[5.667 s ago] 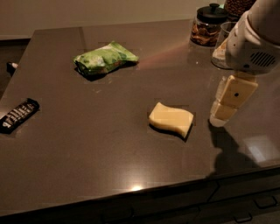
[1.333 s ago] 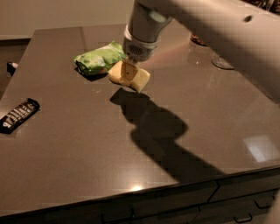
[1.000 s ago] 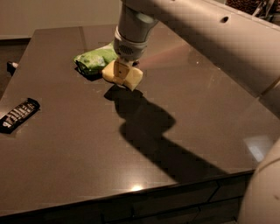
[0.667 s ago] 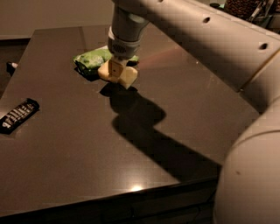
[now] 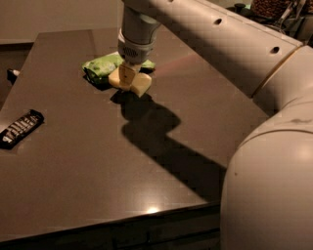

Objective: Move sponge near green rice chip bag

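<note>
The pale yellow sponge (image 5: pixel 138 84) is held in my gripper (image 5: pixel 127 76), whose cream fingers come down from the white wrist and are opening around it. The sponge sits low over the dark table, right beside the front right edge of the green rice chip bag (image 5: pixel 100 65). The bag lies at the far left-centre of the table, partly hidden behind the wrist and the sponge. Whether sponge and bag touch cannot be told.
A black candy bar wrapper with white lettering (image 5: pixel 20 128) lies near the table's left edge. My large white arm (image 5: pixel 274 122) fills the right side. Jars (image 5: pixel 274 7) stand at the far right corner. The table's front edge (image 5: pixel 107 225) runs along the bottom.
My gripper took the sponge from the table's right-centre and carried it left and away toward the green bag. In the last second it moved a little further left, closer to the bag.
</note>
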